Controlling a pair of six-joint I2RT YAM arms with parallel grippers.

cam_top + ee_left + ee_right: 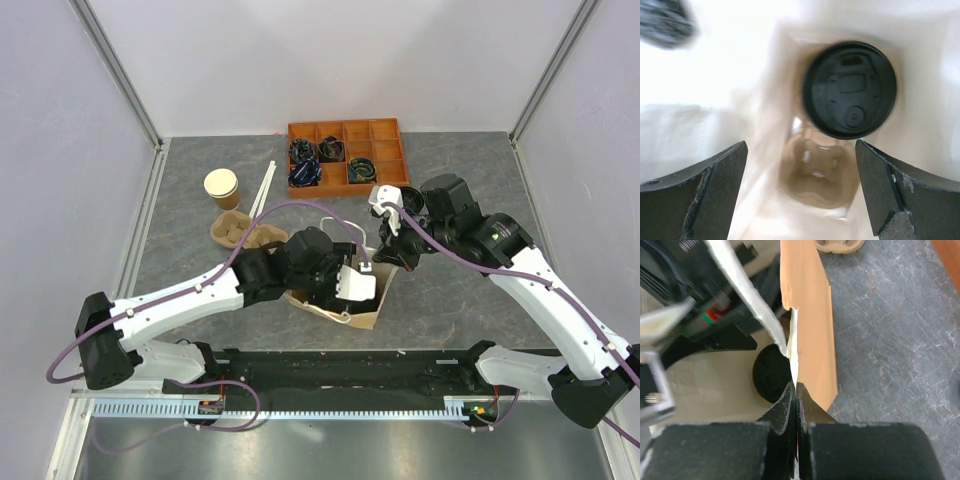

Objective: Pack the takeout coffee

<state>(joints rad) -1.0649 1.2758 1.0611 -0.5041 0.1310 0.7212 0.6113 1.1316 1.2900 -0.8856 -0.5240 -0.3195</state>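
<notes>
The takeout coffee [849, 90], a cup under a round black lid, stands inside the kraft paper bag [368, 312]. My left gripper [801, 162] hovers open inside the bag's mouth, nothing between its fingers, the lid just beyond them to the right. A brown pulp cup carrier [817, 172] lies on the bag's floor beside the cup. My right gripper [794, 386] is shut on the bag's rim [810, 315] and holds that wall up; the black lid [769, 372] shows just left of its tips. In the top view the left gripper [356, 284] hides the cup.
A lidless tan cup [222, 187] stands at the back left, a pulp carrier [245, 232] in front of it and white sticks [263, 190] beside it. An orange compartment tray [386, 130] with dark items sits at the back centre.
</notes>
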